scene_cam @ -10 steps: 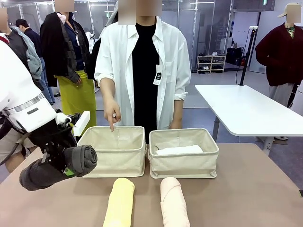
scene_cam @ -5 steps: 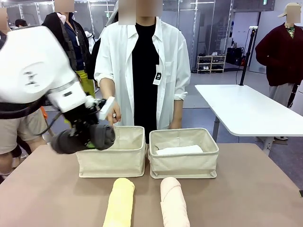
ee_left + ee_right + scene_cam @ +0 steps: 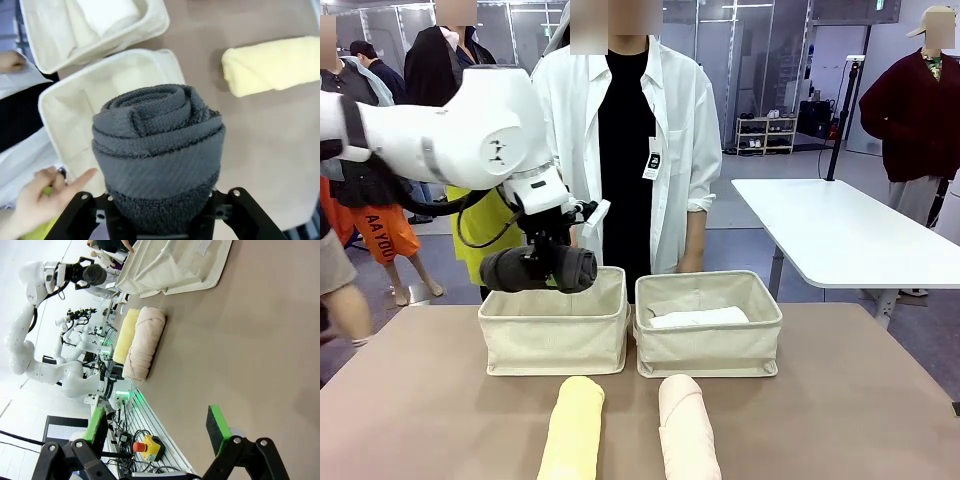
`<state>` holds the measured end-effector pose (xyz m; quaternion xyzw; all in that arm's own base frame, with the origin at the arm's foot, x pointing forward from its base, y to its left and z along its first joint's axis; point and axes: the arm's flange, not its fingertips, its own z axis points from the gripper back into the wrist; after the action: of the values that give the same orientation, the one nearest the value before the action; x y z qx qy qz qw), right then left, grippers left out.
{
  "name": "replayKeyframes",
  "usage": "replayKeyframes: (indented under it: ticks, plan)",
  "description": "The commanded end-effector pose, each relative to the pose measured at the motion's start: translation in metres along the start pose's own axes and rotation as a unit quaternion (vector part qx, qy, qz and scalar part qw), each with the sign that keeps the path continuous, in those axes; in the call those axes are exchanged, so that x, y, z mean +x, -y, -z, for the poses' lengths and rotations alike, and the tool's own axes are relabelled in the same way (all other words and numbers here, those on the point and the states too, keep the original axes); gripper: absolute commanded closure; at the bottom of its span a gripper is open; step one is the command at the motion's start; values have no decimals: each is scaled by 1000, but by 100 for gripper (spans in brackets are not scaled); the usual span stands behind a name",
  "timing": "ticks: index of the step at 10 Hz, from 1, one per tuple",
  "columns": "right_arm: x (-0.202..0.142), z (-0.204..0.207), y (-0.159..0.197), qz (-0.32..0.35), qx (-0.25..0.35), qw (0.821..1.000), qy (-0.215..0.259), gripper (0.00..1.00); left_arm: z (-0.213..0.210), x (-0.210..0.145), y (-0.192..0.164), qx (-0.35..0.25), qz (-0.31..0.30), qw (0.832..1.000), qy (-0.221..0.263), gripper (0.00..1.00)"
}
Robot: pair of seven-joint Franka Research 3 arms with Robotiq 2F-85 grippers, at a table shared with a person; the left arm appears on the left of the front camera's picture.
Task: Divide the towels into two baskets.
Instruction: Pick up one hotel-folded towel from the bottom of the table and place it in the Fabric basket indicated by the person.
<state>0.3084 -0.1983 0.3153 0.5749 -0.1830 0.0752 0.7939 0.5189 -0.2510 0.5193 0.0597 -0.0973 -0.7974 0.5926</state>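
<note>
My left gripper (image 3: 558, 262) is shut on the dark grey towel (image 3: 538, 270), which hangs level just above the back rim of the left basket (image 3: 555, 340). In the left wrist view the grey towel (image 3: 157, 150) is seen end-on over that basket (image 3: 165, 62), whose inside is bare. The white towel (image 3: 685, 318) lies in the right basket (image 3: 710, 350). On the table in front lie the pale yellow towel (image 3: 572, 430) and the peach-pink towel (image 3: 687, 435). My right gripper (image 3: 156, 426) hangs open above bare tabletop, far from both towels.
A person in a white shirt stands right behind the baskets; a hand (image 3: 45, 192) hovers by the left basket's far edge. Brown tabletop (image 3: 850, 400) lies free to the right and left of the towels.
My left arm has swung forward and to the right with the grey towel, from above the table's left side to above the left basket. The right gripper has not moved.
</note>
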Motion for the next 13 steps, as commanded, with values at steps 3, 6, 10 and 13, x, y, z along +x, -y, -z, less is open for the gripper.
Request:
replayKeyframes:
  ticks: [3,6,10,13]
  plan:
    - [-1,0,-3,0,-5,1000,1,0,50,-6,-68,-16,23,1000,4,64]
    - [-1,0,-3,0,-5,1000,1,0,84,-23,-87,-24,-5,1000,-13,64]
    - [-1,0,-3,0,-5,1000,1,0,102,-32,-95,-37,-33,998,-44,35]
    - [-1,0,-3,0,-5,1000,1,0,106,-34,-92,-35,-49,996,-70,0]
